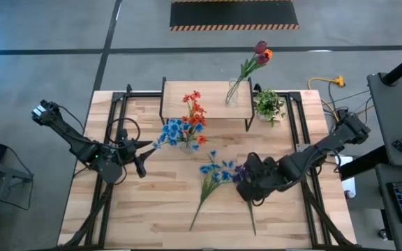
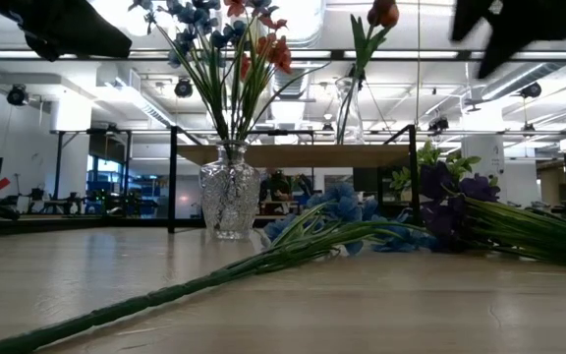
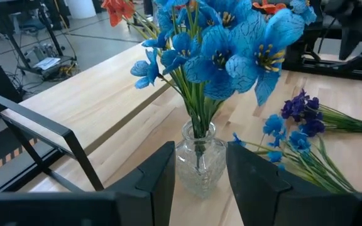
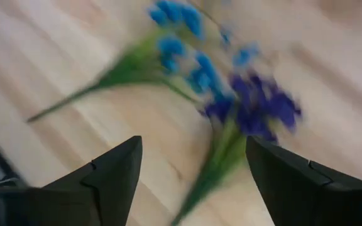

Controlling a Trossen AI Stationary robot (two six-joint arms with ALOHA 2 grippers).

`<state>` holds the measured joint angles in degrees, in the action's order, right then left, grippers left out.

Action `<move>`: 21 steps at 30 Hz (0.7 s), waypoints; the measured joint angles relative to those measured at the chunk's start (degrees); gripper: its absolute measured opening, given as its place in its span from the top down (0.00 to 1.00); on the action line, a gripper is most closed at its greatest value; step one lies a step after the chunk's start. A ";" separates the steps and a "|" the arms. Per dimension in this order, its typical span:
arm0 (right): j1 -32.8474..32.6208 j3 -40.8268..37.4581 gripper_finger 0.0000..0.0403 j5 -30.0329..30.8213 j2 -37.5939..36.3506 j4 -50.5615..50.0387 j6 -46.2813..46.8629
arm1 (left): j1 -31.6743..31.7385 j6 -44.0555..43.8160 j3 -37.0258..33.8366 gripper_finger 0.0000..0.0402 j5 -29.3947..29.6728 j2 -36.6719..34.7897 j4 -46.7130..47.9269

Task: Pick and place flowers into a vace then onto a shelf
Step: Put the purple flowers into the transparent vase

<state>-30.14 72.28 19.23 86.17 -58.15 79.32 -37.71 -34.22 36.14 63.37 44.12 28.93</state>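
A: Where are the flowers?

B: Split three ways. A bunch of blue and orange-red flowers (image 1: 185, 125) stands in a clear cut-glass vase (image 2: 230, 202) on the light wooden surface (image 1: 152, 202), just in front of the small shelf (image 1: 211, 108) with a light plank top on thin black legs. A blue-headed stem (image 1: 211, 178) and a purple-headed stem (image 1: 245, 188) lie flat on the surface to the right of centre. Dark red tulips in a slim clear vase (image 1: 232, 94) stand on the shelf's right part.

A: And the claws?

B: The left claw (image 3: 200, 179) sits left of the cut-glass vase, fingers apart, empty. The right claw (image 4: 193, 182) hovers over the purple head, fingers wide apart, holding nothing.

A: What does one view give that another doesn't?

B: The left wrist view shows the vase framed between that claw's fingers but farther off, untouched. The low view shows the lying stems resting on the surface; the claws are mostly cut off at its top.

A: Anything unclear?

B: The right wrist view is blurred. From above, the cut-glass vase is hidden under its blooms. A small leafy potted plant (image 1: 269, 106) stands right of the shelf.
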 joint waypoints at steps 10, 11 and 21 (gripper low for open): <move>0.03 -1.83 0.37 -8.16 6.12 -1.72 17.76 | 0.19 0.51 0.00 0.69 -0.05 0.33 0.61; 0.03 -1.82 0.37 -8.12 6.71 -1.72 18.20 | 0.20 0.52 0.00 0.69 -0.04 0.41 0.59; 0.34 -1.92 0.39 -7.77 13.58 0.76 18.38 | 0.20 0.61 0.00 0.69 -0.15 1.31 0.66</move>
<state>-29.80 70.37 11.46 99.75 -57.39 97.70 -37.52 -33.61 36.14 63.22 45.43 29.58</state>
